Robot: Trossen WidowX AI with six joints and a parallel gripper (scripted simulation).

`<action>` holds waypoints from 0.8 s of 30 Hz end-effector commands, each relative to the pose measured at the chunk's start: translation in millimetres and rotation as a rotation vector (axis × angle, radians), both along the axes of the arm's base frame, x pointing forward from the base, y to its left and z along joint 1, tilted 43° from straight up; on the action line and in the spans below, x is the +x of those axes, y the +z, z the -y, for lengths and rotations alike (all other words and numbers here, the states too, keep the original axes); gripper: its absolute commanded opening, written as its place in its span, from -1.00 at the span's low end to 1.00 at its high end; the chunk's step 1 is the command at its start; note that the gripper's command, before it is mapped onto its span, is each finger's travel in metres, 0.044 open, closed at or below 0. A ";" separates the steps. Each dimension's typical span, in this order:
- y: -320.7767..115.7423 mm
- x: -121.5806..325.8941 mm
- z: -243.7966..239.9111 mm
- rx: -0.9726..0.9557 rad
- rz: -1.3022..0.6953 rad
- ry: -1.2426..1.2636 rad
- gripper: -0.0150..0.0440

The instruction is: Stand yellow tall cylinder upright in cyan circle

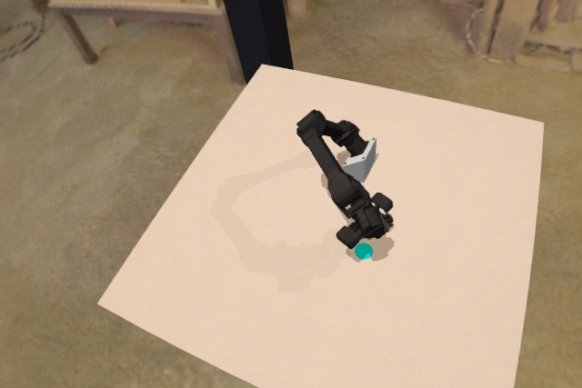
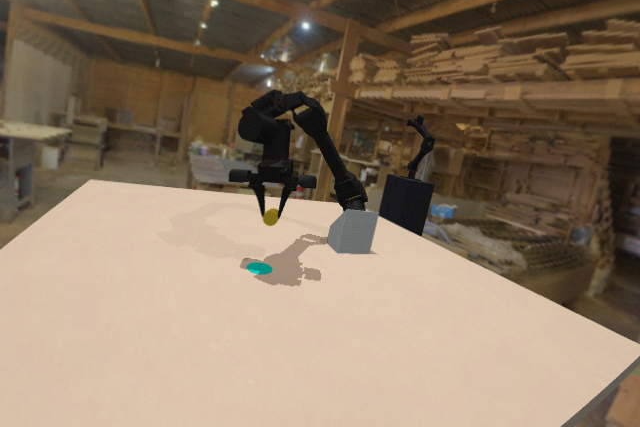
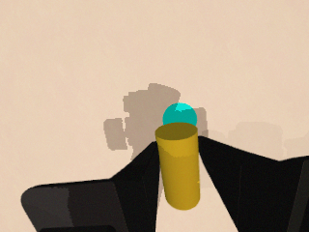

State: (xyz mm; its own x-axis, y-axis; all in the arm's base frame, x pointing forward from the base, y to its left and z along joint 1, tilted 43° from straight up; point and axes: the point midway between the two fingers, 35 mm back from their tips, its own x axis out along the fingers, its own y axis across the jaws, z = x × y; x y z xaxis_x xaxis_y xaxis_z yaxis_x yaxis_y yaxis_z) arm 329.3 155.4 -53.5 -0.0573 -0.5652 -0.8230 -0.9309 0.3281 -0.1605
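The yellow tall cylinder is held in the air between the fingers. In the exterior view its round end faces the camera, so it lies roughly level or tilted, not upright. In the top view none of it shows under the gripper. My gripper is shut on the cylinder, above the table. The cyan circle lies flat on the table below, mostly in the arm's shadow. In the wrist view the cylinder's far end just overlaps the circle's near edge.
The pale table carries the arm's grey wedge-shaped base, behind the gripper. The arm's shadows fall around the circle. A black pillar stands beyond the table's far edge.
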 end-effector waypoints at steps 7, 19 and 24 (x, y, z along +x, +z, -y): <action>-3.5 -0.5 0.6 0.084 -0.004 -0.014 -0.14; -9.8 -0.6 2.8 0.174 -0.006 -0.032 -0.14; -12.0 -0.6 3.6 0.211 -0.006 -0.037 -0.14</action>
State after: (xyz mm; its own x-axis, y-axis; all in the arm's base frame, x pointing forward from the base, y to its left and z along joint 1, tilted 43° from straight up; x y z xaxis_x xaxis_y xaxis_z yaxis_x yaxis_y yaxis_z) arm 328.4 150.3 -66.9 -0.0850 -0.4073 -0.9093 -0.9175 0.3878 -0.0879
